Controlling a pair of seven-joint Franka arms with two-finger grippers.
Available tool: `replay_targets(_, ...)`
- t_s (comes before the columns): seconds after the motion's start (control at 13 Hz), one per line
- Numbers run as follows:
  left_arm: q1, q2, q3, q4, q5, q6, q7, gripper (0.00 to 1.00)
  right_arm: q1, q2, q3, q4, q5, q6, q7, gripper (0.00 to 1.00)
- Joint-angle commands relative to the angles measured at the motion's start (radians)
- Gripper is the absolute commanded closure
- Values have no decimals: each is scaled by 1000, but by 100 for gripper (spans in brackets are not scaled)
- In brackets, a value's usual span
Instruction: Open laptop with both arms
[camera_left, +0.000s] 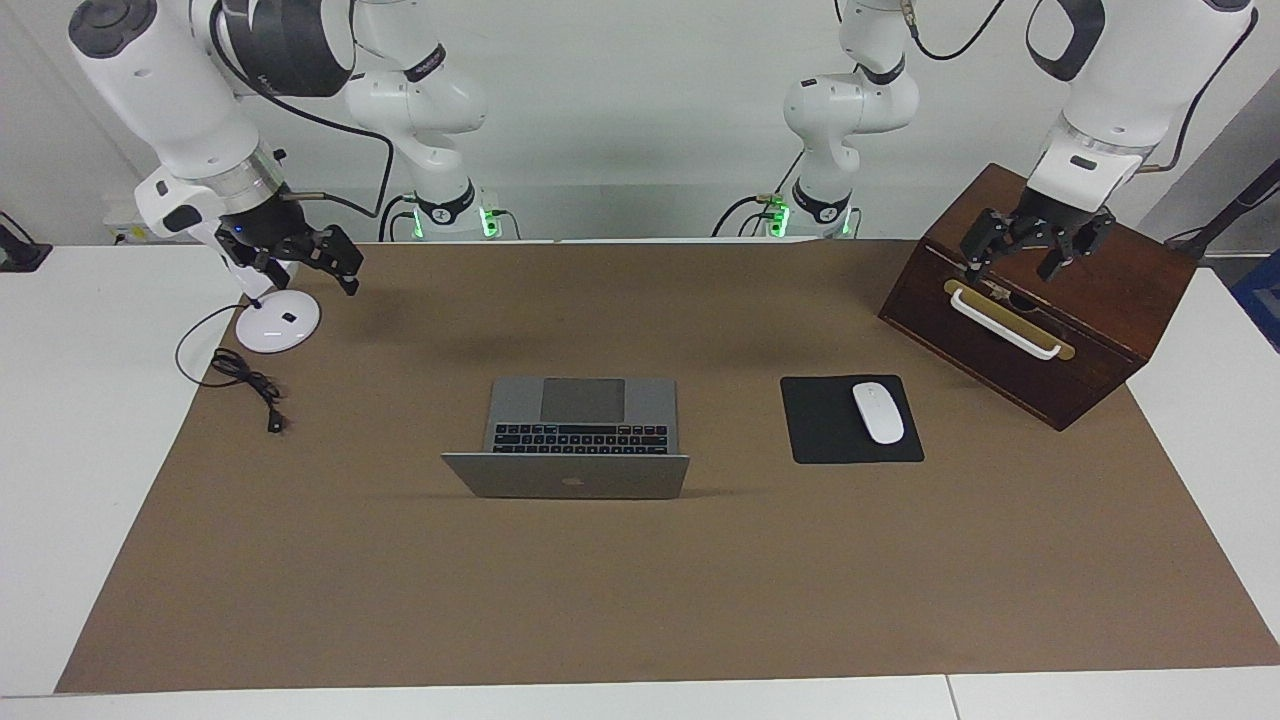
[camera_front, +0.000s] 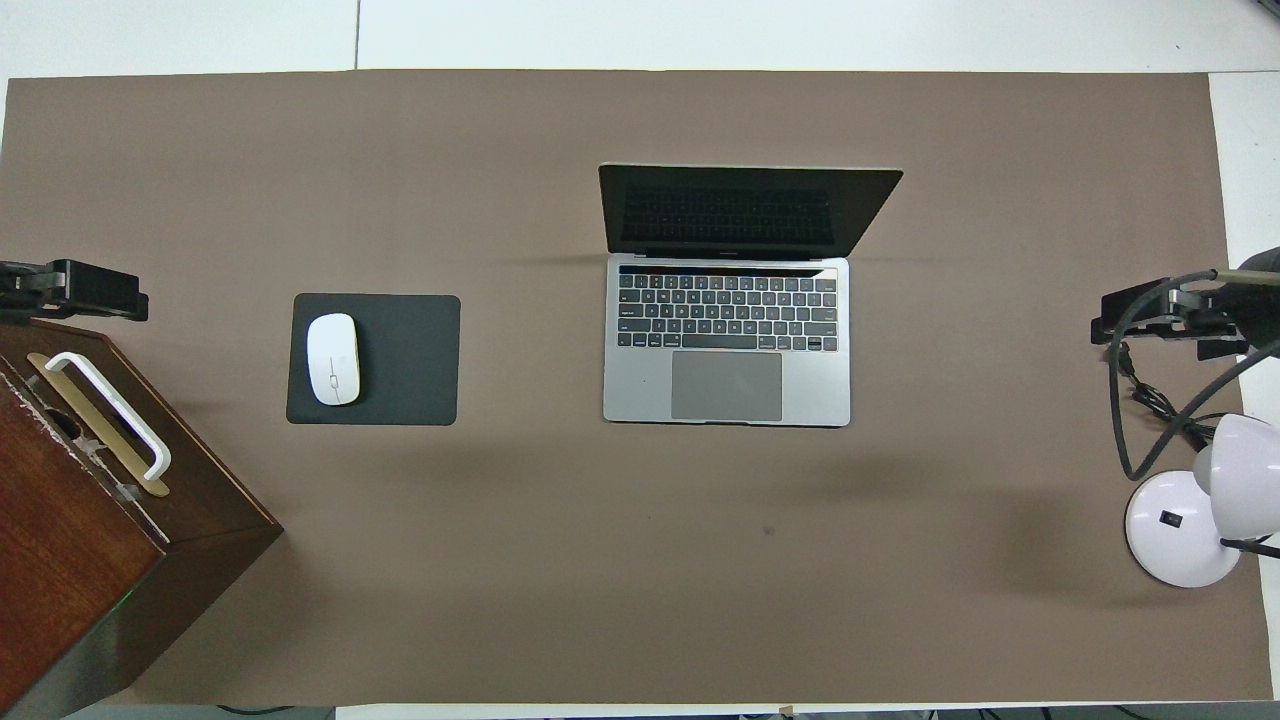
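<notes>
Laptop (camera_left: 580, 435): stands open at the middle of the brown worktop, base flat, keyboard and trackpad toward the robots' edge.
Lid: the facing view shows its silver back with the dark logo; only the overhead view shows the dark screen.
Left gripper (camera_left: 1030, 250): raised over the wooden box (camera_left: 1040, 300) near the worktop's corner at the left arm's end, fingers spread apart, holding nothing.
Right gripper (camera_left: 315, 262): raised over the white lamp base (camera_left: 278, 322) near the corner at the right arm's end, fingers parted, holding nothing.
Overhead view of the grippers: only their dark tips show at the side edges.
Mouse pad (camera_left: 850, 420): flat between laptop and box, a white mouse (camera_left: 878, 412) on it.
Box handle (camera_front: 110, 410): white, on a brass plate.
Black cable (camera_left: 245, 385): coils beside the lamp base.
</notes>
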Motion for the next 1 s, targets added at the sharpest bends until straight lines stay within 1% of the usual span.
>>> replay_targets(0.0,-7,-16,5,-21,-7,12,14,0,22,-4,7,4,-12,18,12,0)
replay_targets(0.15,-10,-15,5,-19,-7,12,13,0,54,-4,1,5,-16,18,14,0)
replay_targets(0.92,-13,-16,4,-21,-7,12,16,0,70,2,-9,14,-23,18,12,0)
